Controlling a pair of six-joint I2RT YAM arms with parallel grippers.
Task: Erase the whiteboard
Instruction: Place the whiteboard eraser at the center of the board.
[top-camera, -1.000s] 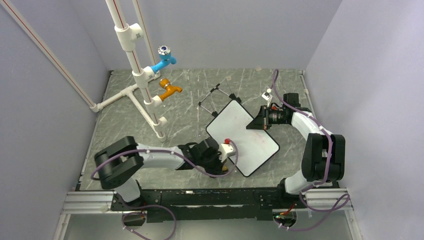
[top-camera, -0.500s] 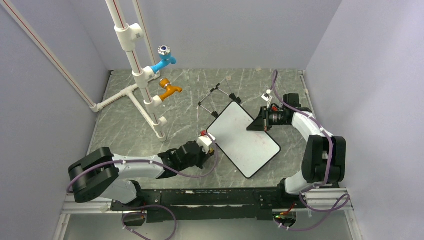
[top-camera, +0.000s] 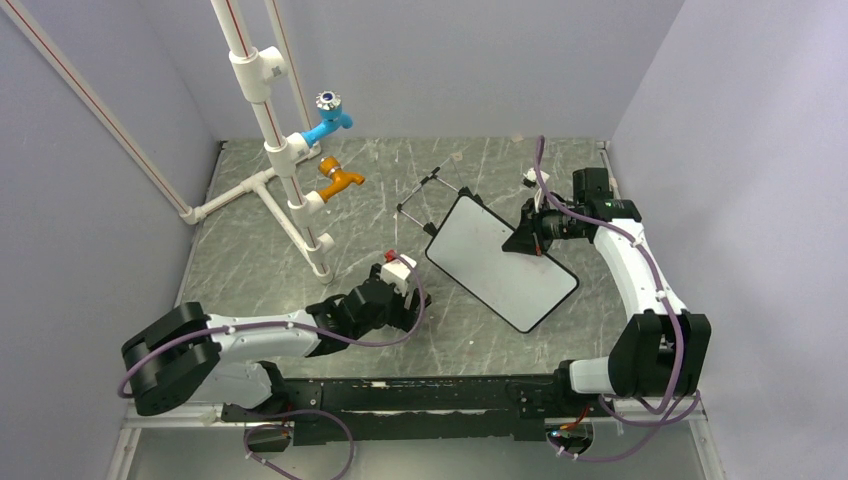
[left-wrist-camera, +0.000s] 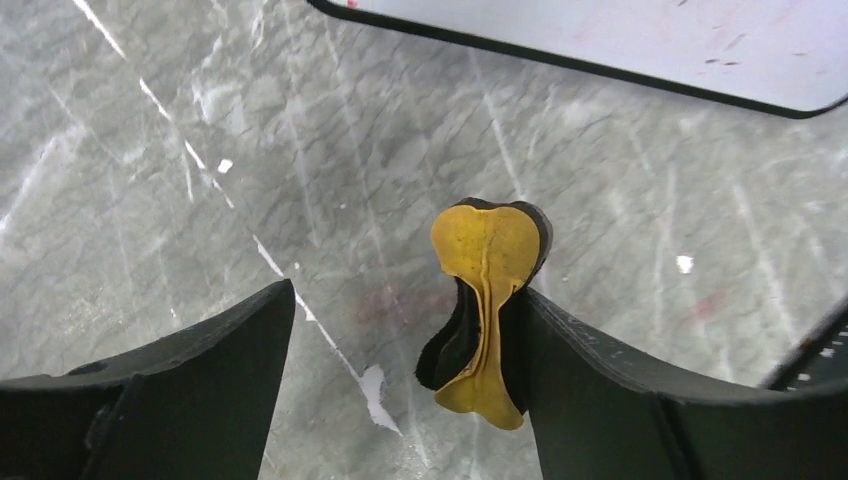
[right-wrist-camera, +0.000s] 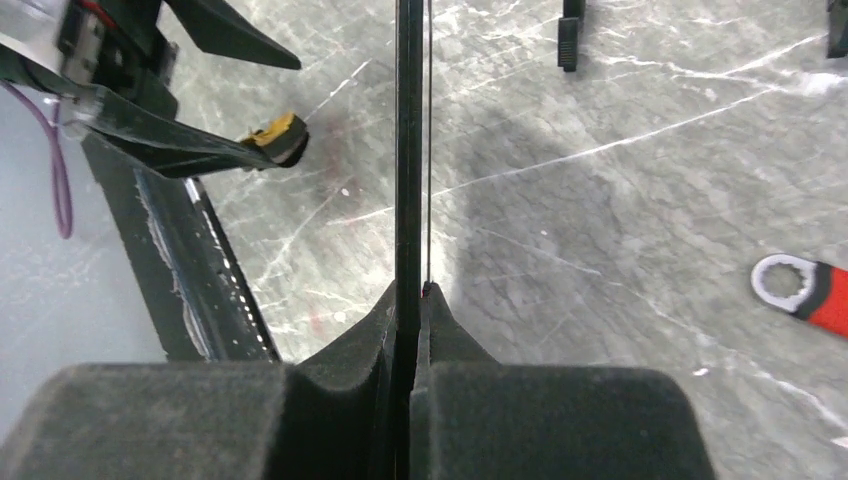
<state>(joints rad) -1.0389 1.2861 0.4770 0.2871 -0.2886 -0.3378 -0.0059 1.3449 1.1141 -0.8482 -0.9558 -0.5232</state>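
1. Although faint red smears show on the whiteboard (top-camera: 495, 262), you cannot read any of them as words in any view.
2. Your right gripper (right-wrist-camera: 410, 300) is clamped tight on the board's rim. Its wrist camera looks along the board edge-on.
3. You have the board tipped up steeply, right of the middle of the grey table (top-camera: 250, 250), with its wire easel feet (top-camera: 435, 195) sticking out past the far corner.
4. Your left gripper (left-wrist-camera: 405, 295) has its jaws spread wide, near the board's left edge but apart from it.
5. You can see the yellow-black eraser (left-wrist-camera: 487, 260) lying against one finger only, while the other finger is clear of it.
6. You have a red wrench (right-wrist-camera: 800, 290) lying flat on the table behind the board.
7. Your pipe rack (top-camera: 285, 170), at the far left, carries a blue tap (top-camera: 328, 122) above an orange tap (top-camera: 340, 180).
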